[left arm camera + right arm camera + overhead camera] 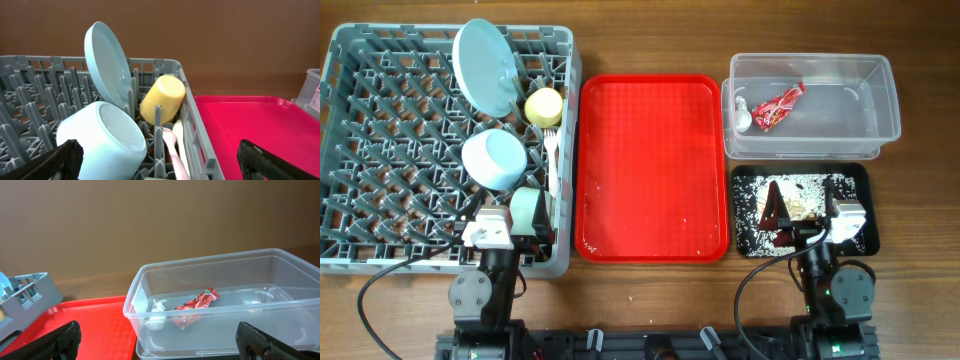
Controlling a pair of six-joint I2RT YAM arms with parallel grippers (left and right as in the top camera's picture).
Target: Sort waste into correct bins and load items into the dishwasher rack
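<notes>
Here left hand [162, 162] and right hand [805, 218] hang open.

Flat red serving tray [653, 150] mid-table, wooden table [650, 40], black cable [361, 298] looping at near edge

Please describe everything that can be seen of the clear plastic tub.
The clear plastic tub is rectangular with rounded corners and a protruding rim, transparent, upright and without a lid. It stands on the wooden table at the far right, beside the red serving tray and behind the black tray; whether they touch, I cannot tell. Inside lie a red wrapper and a white crumpled tissue, toward its left end.
</notes>
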